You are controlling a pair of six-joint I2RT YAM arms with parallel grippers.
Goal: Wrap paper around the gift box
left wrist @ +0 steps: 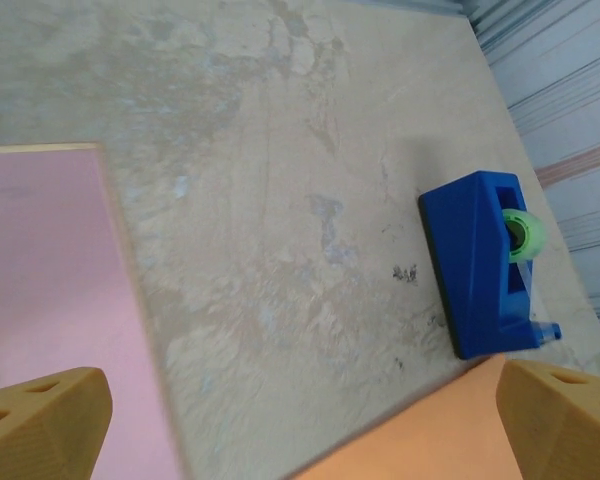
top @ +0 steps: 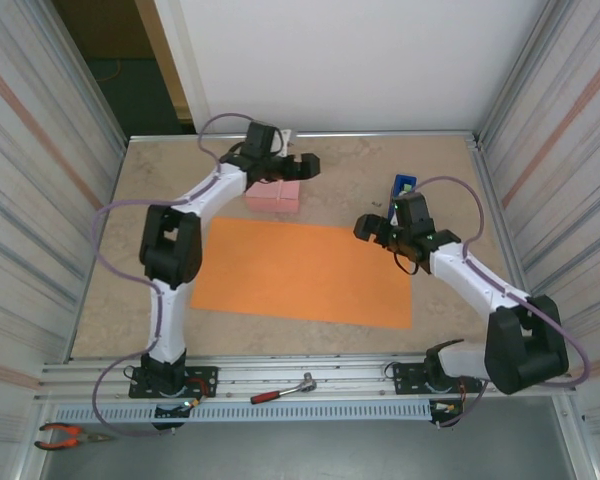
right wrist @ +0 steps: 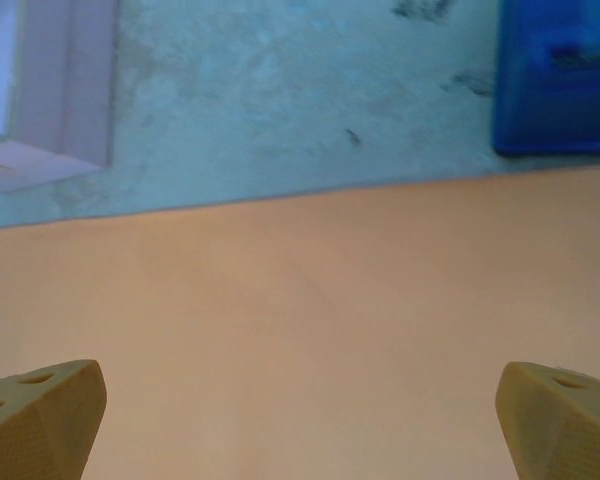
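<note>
The pale pink gift box (top: 273, 196) sits on the table just beyond the far edge of the orange paper (top: 305, 270), which lies flat in the middle. My left gripper (top: 285, 166) hovers over the box's far side, open and empty. In the left wrist view the box (left wrist: 50, 300) is at the left and a corner of paper (left wrist: 420, 445) at the bottom, with the left gripper (left wrist: 305, 425) wide apart. My right gripper (top: 372, 230) hangs open over the paper's far right corner. In the right wrist view the paper (right wrist: 300, 320) lies under the right gripper (right wrist: 300, 425), and the box (right wrist: 50, 90) is at the upper left.
A blue tape dispenser (top: 404, 186) stands at the back right, close behind the right gripper; it also shows as the dispenser (left wrist: 480, 265) and dispenser (right wrist: 560, 80). A red-handled ratchet (top: 285, 390) lies on the front rail, pliers (top: 70, 435) at the near left. Metal walls enclose both sides.
</note>
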